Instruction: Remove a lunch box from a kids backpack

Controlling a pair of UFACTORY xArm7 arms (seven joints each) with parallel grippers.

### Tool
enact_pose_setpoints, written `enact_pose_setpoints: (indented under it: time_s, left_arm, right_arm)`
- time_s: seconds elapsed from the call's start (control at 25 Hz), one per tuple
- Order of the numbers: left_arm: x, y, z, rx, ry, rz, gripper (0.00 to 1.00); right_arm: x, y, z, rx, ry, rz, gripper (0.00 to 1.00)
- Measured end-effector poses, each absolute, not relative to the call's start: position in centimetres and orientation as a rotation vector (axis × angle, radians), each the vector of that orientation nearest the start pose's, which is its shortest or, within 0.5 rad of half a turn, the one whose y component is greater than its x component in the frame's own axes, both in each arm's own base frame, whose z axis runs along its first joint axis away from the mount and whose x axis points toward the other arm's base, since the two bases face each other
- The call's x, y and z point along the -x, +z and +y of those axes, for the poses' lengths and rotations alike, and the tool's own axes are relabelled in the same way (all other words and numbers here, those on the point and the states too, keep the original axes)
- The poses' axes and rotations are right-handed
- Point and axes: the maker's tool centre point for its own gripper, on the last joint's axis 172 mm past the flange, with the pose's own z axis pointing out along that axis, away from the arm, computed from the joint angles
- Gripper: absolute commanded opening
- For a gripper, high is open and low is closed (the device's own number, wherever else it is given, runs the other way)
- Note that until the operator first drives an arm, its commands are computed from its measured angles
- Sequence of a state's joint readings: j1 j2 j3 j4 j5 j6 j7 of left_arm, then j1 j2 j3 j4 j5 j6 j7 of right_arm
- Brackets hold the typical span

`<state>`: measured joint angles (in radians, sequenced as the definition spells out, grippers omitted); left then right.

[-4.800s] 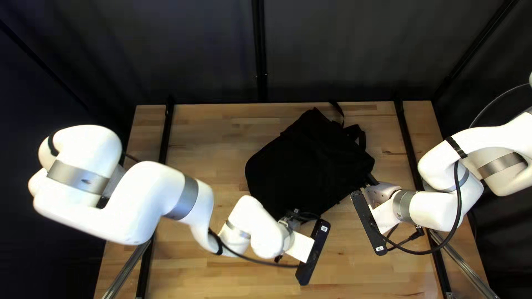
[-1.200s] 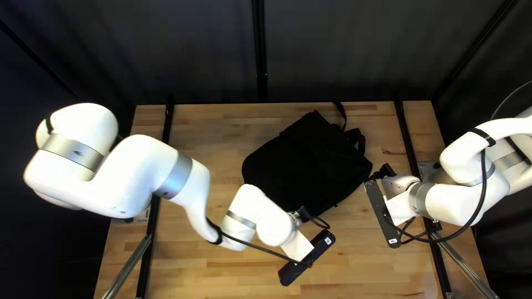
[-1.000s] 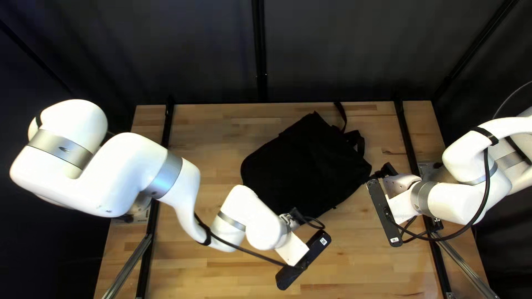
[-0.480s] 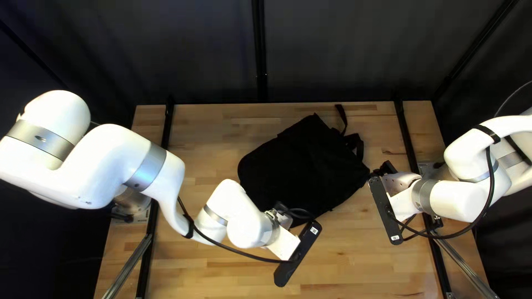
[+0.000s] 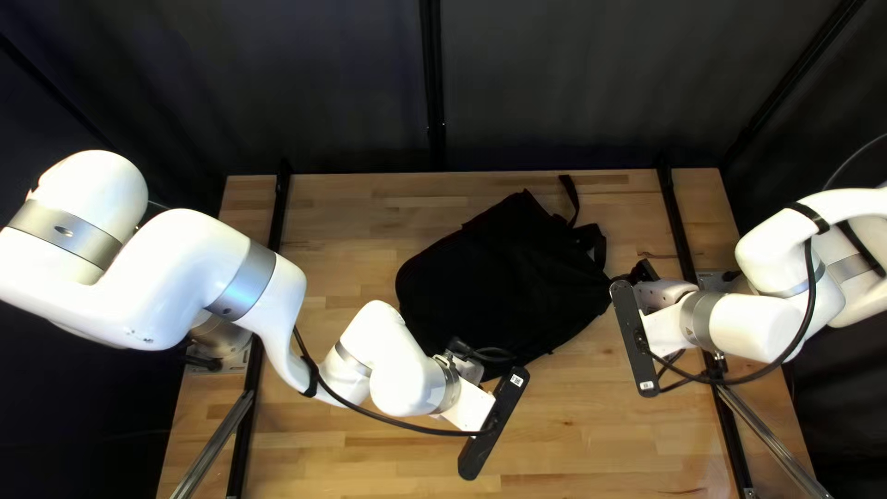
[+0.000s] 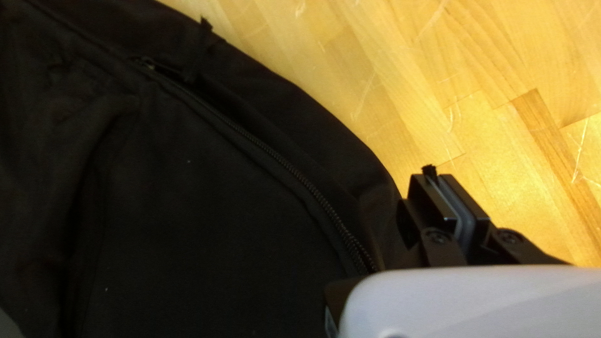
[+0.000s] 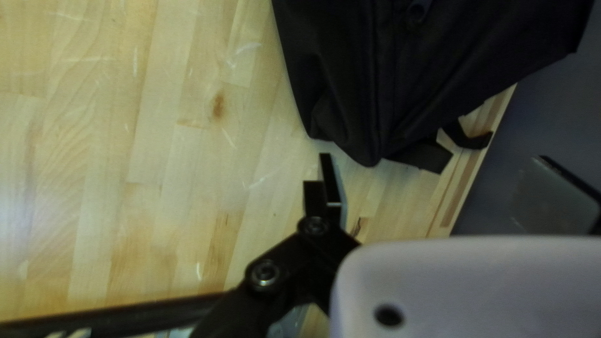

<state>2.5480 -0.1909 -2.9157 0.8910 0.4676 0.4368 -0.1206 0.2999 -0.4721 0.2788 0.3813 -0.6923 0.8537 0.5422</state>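
Backpack (image 5: 504, 277) on table (image 5: 342, 217), curtain (image 5: 564, 83) behind

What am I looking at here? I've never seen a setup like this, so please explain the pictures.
There are two robot arms: the left arm and the right arm. One picture looks down at a slant from above the near edge of the wooden table. Each of the others comes from a camera on one arm's wrist.

On the table lies a black backpack; the left wrist view shows its zip close up. In that view the left gripper is shut on a small black tab, perhaps a bit of the backpack. The right gripper is open near the backpack, holding nothing. No lunch box is visible.
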Motion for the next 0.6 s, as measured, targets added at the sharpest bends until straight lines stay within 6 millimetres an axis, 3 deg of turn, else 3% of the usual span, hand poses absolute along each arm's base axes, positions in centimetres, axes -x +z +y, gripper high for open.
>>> enact_pose_setpoints:
  time_s: [0.16,0.4,0.6]
  left_arm:
    - [-50.6,10.2,-16.8,2.731,-0.475,0.941,0.00]
    - [-50.6,10.2,-16.8,2.732,-0.475,0.941,0.00]
    - [-50.6,10.2,-16.8,2.732,-0.475,0.941,0.00]
  right_arm:
    - [-34.2,12.8,7.3,-2.453,0.444,0.648,1.00]
    - [-33.3,10.2,7.4,-2.476,0.399,0.563,1.00]
    - [-36.3,12.3,10.7,-2.427,0.466,0.550,1.00]
